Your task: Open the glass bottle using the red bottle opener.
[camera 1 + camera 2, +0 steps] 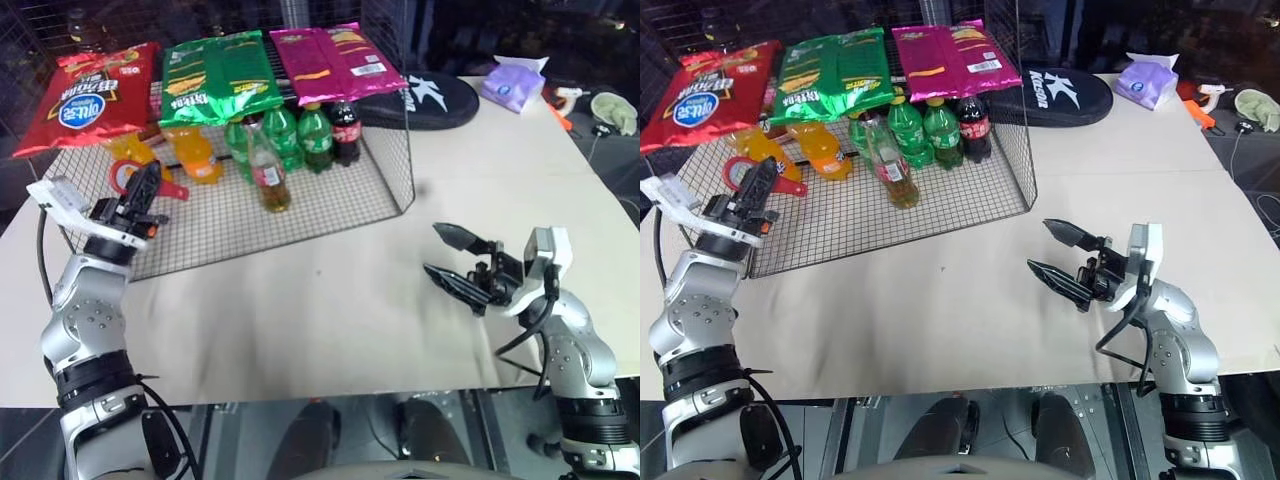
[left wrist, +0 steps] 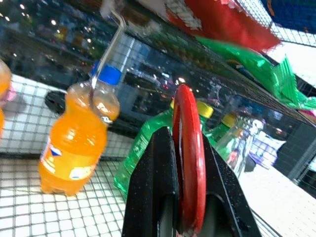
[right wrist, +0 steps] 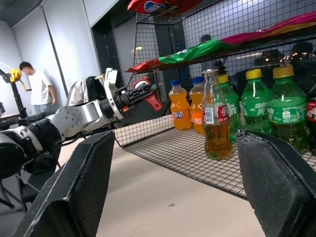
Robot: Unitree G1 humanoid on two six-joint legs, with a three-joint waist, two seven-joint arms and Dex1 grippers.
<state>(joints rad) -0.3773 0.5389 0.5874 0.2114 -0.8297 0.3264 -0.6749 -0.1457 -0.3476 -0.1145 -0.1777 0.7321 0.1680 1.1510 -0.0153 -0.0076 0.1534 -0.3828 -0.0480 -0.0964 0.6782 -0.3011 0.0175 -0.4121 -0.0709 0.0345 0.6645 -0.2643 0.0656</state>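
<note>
Beige counter (image 1: 330, 310), wide bare area in front of wire rack (image 1: 390, 190). Rack floor open at front edge; snack bags on top shelf. Glass bottle (image 1: 268, 170) upright near rack's front, ahead of green bottles (image 1: 300, 135), free space around it. Left tool (image 1: 140, 195) clamped on red bottle opener (image 2: 190, 163), at rack's left front edge. Right tool (image 1: 452, 258) spread wide, empty, over bare counter, well apart from rack.

Glass bottle (image 1: 268, 170): clear, amber liquid, red-white label, narrow neck; upright on wire rack floor, near edge of bottle row, capped. Red bottle opener (image 1: 130, 177): flat, ring head, held off rack at left, clamped in left pincer (image 1: 143, 192), well apart from bottle.
</note>
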